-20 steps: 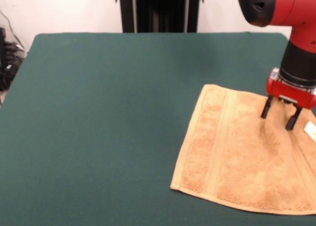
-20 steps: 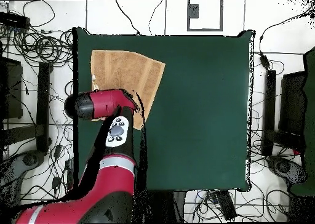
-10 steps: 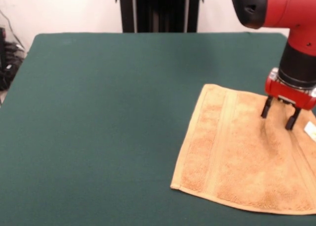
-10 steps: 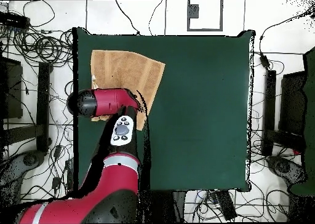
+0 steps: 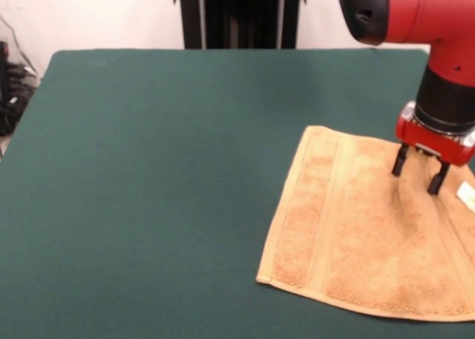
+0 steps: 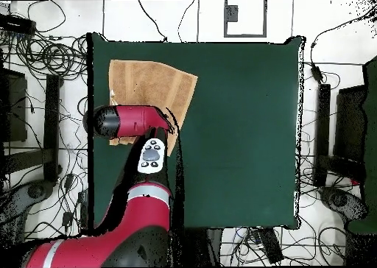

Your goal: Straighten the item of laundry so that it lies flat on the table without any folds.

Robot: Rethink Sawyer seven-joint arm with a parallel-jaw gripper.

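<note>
The end effector (image 5: 418, 174) stands over the towel (image 5: 356, 228), with its two black fingers (image 5: 401, 161) spread apart and pointing down; nothing is held between them. The fingertips are at the surface of the towel or just above it; I cannot tell if they touch. Under the end effector the terry cloth rises in a small ridge that runs toward the camera. The flat woven band (image 5: 332, 205) of the towel lies to the left of the end effector in the front view, running from the far edge to the near edge. A small white tag (image 5: 467, 196) shows just to the right of the fingers, at the picture's border. The green tabletop (image 5: 163, 176) is bare on the whole wide side left of the end effector. In the overhead view the red arm (image 6: 136, 121) covers the towel's (image 6: 151, 81) edge nearest the robot, and the end effector itself is hidden there.
</note>
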